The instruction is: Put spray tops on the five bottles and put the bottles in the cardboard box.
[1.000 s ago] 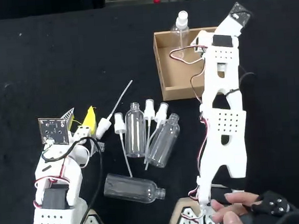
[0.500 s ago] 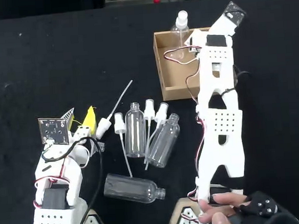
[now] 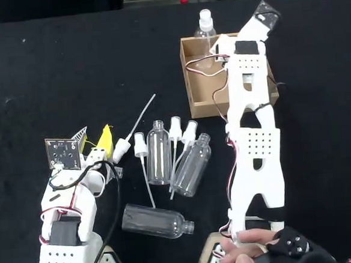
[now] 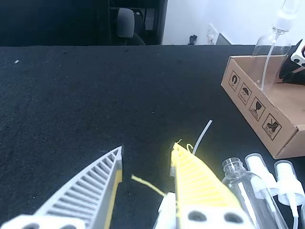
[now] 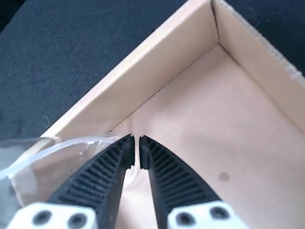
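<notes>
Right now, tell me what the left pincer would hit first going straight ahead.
Nothing, it seems: the left pincer faces bare table up to its far edge. A spray top's thin tube lies just off that line.

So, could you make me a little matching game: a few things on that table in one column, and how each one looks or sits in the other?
1 spray bottle
2 left pincer
3 cardboard box
4 lone capless bottle

A open, holding nothing
B lying on its side
C standing at the box's far corner
D brown, open-topped

Pairs: 1-C, 2-A, 3-D, 4-B
</notes>
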Controlling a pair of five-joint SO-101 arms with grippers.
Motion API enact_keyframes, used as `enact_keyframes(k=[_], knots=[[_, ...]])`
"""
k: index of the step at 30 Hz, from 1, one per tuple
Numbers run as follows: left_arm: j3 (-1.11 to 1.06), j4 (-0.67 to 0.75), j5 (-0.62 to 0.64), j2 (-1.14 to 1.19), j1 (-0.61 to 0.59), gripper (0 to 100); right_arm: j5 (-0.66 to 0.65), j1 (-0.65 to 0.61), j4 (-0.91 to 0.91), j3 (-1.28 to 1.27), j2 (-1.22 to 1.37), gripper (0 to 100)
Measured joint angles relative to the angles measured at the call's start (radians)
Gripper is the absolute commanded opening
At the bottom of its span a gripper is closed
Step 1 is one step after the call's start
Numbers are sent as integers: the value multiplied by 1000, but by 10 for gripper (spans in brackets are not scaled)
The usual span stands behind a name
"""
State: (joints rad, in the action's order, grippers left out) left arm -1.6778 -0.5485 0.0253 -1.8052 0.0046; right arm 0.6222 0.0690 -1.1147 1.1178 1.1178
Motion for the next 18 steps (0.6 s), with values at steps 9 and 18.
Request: enact_keyframes(k=[9, 18], knots=[[0, 0, 0, 0, 0, 163, 0, 0, 0, 0, 0, 12], [0, 0, 0, 0, 0, 163, 0, 0, -11, 0, 0, 12]])
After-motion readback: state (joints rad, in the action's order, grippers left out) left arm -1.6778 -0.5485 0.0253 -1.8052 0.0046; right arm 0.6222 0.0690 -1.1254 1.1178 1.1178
